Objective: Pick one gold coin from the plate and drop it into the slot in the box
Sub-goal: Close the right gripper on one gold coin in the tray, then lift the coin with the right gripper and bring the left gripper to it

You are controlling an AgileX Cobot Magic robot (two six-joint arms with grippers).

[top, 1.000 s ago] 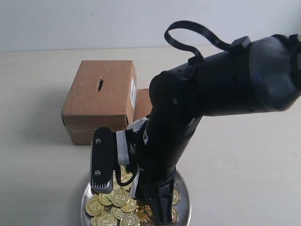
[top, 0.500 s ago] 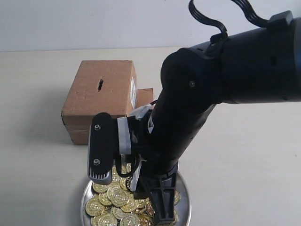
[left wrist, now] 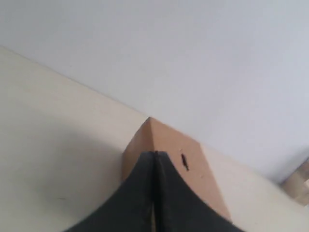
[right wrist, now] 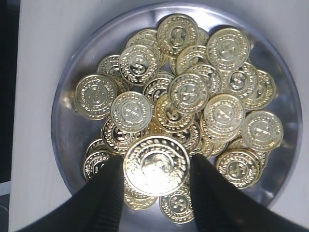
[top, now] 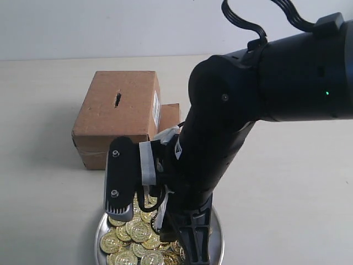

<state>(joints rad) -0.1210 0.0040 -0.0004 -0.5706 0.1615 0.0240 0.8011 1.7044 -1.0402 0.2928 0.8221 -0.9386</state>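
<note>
My right gripper (right wrist: 157, 159) hangs over the silver plate (right wrist: 67, 140), shut on one gold coin (right wrist: 157, 166) by its edges. The coin looks larger than the loose gold coins (right wrist: 193, 92) piled below, so it is held above them. In the exterior view the right gripper (top: 194, 249) points down into the plate (top: 101, 227) at the near edge. The brown cardboard box (top: 118, 118) stands behind the plate, its dark slot (top: 118, 99) on top. My left gripper (left wrist: 154, 154) is shut and empty, with the box (left wrist: 205, 166) and slot (left wrist: 184, 162) beyond it.
A loose brown flap (top: 169, 118) leans at the box's right side. The right arm's black bulk (top: 265, 88) fills the upper right of the exterior view. A pale tabletop (top: 287, 182) spreads around the box and plate, with a white wall behind.
The right arm's upper part has swung upward, and the wrist with its camera has risen slightly over the plate. The box and the plate have not moved.
</note>
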